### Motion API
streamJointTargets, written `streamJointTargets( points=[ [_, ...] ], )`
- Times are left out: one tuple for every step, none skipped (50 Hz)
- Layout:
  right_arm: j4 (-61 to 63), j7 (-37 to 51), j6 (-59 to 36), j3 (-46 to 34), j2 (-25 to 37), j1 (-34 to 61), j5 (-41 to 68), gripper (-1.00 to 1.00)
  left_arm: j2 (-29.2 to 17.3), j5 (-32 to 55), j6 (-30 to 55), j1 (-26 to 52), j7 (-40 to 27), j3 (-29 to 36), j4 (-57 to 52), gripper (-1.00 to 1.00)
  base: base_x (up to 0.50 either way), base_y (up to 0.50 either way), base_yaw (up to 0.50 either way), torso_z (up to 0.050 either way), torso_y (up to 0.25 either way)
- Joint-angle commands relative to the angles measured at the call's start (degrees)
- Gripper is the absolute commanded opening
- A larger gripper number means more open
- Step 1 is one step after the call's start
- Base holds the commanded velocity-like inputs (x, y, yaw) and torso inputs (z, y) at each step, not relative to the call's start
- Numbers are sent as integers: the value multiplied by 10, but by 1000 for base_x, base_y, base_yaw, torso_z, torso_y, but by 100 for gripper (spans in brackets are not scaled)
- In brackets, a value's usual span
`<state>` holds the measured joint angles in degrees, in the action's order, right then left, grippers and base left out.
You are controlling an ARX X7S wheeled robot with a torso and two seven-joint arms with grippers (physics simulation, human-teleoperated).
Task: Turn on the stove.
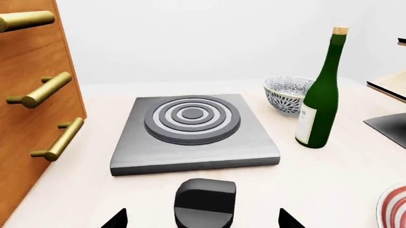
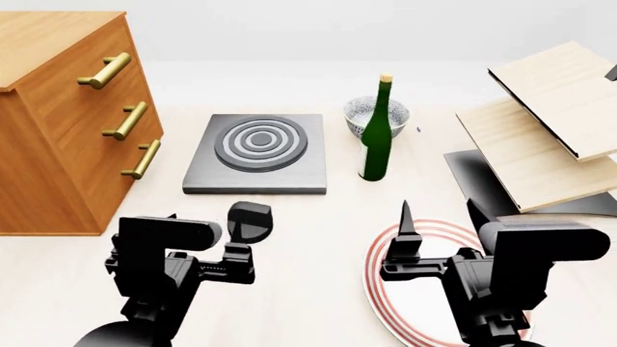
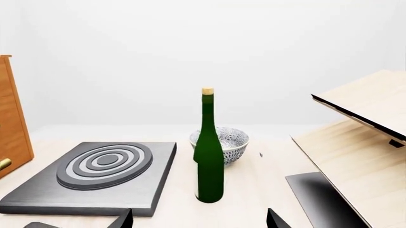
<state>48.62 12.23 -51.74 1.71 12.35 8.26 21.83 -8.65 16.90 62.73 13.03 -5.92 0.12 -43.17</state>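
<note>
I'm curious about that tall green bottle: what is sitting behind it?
Behind the tall green glass bottle sits a blue-and-white patterned bowl. The bottle covers part of the bowl's right side in the head view, and the bowl's inside cannot be seen fully.

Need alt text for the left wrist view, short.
A black round knob sits on the pale table between the open jaws of the left gripper, apart from the dark grey stove behind it. A wooden drawer cabinet stands beside the stove; a green bottle and patterned bowl are opposite.

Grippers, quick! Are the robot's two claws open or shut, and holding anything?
Left gripper: jaws open, holding nothing, either side of the knob.
Right gripper: jaws open, holding nothing.
</note>
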Motion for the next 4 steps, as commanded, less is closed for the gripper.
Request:
streamJointTargets(
  points=[
    [-8,5,9,-9,4,-4,-4,100,-3,15,29,-20,-5,-29,-36,100,0,0,0,0,0],
    [-9,5,9,-9,4,-4,-4,100,-4,15,30,-20,-6,-29,-36,100,0,0,0,0,0],
    [-8,6,8,-10,4,-4,-4,100,-4,16,30,-19,-6,-30,-37,100,0,0,0,0,0],
    [-7,6,9,-10,5,-4,-4,100,-4,16,31,-19,-7,-31,-37,100,0,0,0,0,0]
  ],
)
